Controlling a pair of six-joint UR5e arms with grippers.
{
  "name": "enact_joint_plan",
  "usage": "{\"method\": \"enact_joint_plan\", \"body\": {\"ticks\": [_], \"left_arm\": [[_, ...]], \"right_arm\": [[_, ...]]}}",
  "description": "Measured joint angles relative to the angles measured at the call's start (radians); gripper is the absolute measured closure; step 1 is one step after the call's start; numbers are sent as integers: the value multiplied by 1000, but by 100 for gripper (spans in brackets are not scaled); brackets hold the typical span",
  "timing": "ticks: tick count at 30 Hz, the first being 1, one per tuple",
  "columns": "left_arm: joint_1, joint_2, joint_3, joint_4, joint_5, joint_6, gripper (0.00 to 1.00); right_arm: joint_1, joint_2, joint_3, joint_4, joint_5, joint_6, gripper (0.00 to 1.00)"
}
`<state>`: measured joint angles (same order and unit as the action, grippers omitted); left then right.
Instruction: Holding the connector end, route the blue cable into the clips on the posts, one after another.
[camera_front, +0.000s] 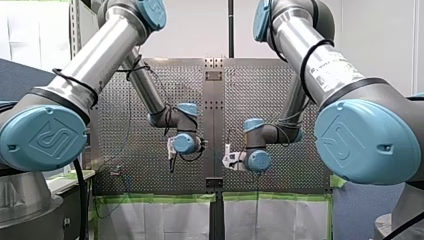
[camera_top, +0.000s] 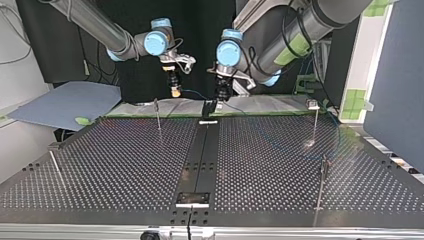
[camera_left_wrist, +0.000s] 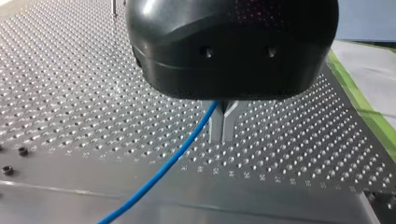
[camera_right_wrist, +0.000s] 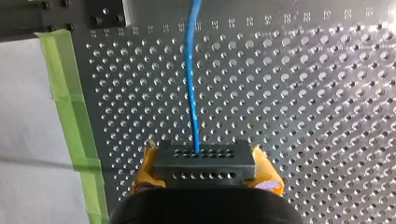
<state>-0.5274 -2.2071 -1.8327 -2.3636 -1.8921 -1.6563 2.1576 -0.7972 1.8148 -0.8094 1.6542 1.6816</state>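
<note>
Top view: four posts (camera_top: 158, 114) (camera_top: 315, 122) (camera_top: 322, 186) (camera_top: 55, 166); wrist views: one blue cable (camera_right_wrist: 191, 93).

- Posts (camera_top: 158, 114) stand well apart; the table's (camera_top: 125, 160) middle lies open.
- The blue cable (camera_left_wrist: 173, 161), apparently strung between my left gripper (camera_top: 220, 95) and my right gripper (camera_top: 175, 91), bars that gap.

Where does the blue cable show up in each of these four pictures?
Front view: too thin to make out.
Top view: the blue cable is a faint line between my right pincer and my left pincer.
Left wrist view: the blue cable leaves my left pincer, slanting over the perforated table.
Right wrist view: the blue cable runs ahead from the connector my right pincer holds.
Shared landmark: the perforated table.
</note>
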Motion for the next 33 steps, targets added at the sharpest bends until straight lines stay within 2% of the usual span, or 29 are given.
{"method": "enact_joint_plan", "body": {"ticks": [8,16,23,28,33], "left_arm": [[-36,-67,0,75,3,-20,100],[-73,-77,0,110,-1,-30,100],[-90,-93,1,157,-4,-70,100],[-97,-115,1,185,-15,-79,100],[-111,-155,18,188,-41,-80,100]], "right_arm": [[-16,2,25,-41,-2,3,100],[-49,6,77,-98,-3,8,100],[-74,47,101,-143,-3,8,100],[-92,81,102,-150,-1,6,100],[-113,89,108,-168,0,8,100]]}}
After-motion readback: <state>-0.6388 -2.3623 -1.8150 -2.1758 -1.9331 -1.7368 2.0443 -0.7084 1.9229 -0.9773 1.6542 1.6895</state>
